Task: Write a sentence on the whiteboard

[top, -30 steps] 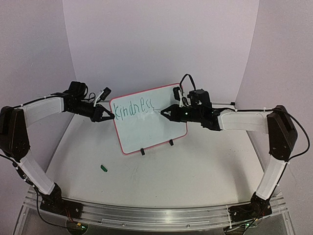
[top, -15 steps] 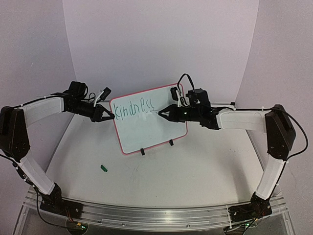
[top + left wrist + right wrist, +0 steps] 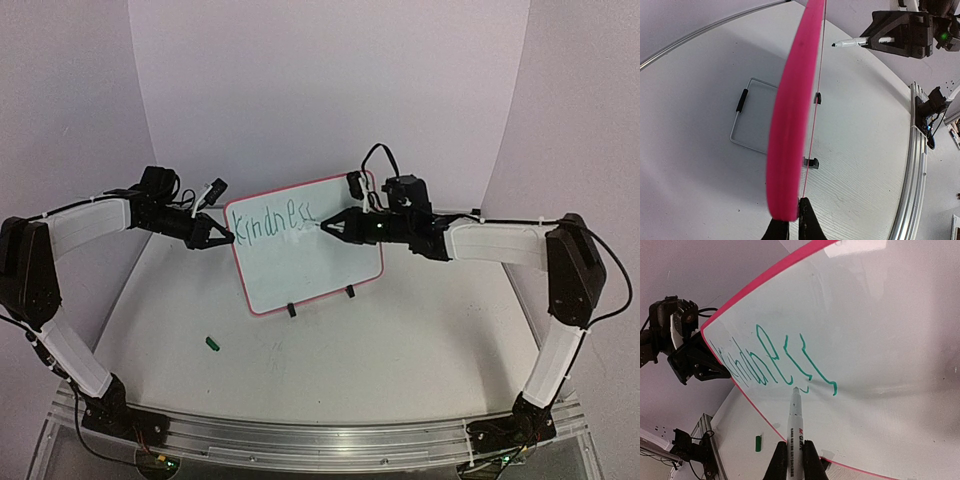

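Note:
The whiteboard [image 3: 310,262] stands upright on two black feet mid-table, white with a red frame. Green lettering reading "Kindness" [image 3: 272,221] runs along its top, one row; it also shows in the right wrist view [image 3: 785,360]. My left gripper [image 3: 226,238] is shut on the board's left edge, seen edge-on as a pink band [image 3: 790,145] between the fingertips [image 3: 807,222]. My right gripper [image 3: 335,228] is shut on a white marker [image 3: 794,440], whose tip [image 3: 795,389] is at or just off the board below the last letters. The marker also shows in the left wrist view [image 3: 855,43].
A small green marker cap [image 3: 212,343] lies on the table in front of the board's left side, also in the right wrist view [image 3: 758,443]. A wire stand [image 3: 747,120] lies flat behind the board. White walls enclose the back and sides.
My right gripper has shifted slightly up and left with the marker, staying by the end of the word. The left arm and board have not moved.

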Available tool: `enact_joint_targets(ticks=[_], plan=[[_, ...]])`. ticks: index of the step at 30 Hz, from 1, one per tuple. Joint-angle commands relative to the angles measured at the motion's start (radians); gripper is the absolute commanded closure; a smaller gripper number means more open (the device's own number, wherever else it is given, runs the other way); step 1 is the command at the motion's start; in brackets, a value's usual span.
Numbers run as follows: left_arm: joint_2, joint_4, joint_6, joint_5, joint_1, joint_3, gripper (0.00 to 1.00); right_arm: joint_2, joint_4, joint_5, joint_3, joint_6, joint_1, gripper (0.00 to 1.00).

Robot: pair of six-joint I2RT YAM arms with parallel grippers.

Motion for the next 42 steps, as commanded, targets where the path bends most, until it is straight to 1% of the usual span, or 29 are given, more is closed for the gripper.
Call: enact_joint_targets(ticks=[1,6,10,14,18,42], plan=[[-0.008,-0.035,0.027,-0.057,-0.003,0.017,1.00,-0.106,0.026,0.011,-0.030,-0.012,-0.003,1.00],[-0.010,-0.034,0.026,-0.058,-0.004,0.014,1.00,-0.201,-0.013,0.082,-0.082,-0.039,-0.010,1.00],[-0.012,-0.033,0.024,-0.058,-0.005,0.014,1.00,-0.225,-0.020,0.080,-0.101,-0.038,-0.050,1.00],[-0.008,-0.032,0.026,-0.060,-0.007,0.014,1.00,-0.206,-0.020,0.042,-0.091,-0.031,-0.082,1.00],[-0.006,-0.033,0.025,-0.061,-0.008,0.014,1.00,-0.174,-0.020,0.023,-0.061,-0.028,-0.086,1.00],[-0.006,-0.038,0.030,-0.064,-0.008,0.016,1.00,-0.058,-0.019,0.060,0.023,-0.018,-0.111,1.00]])
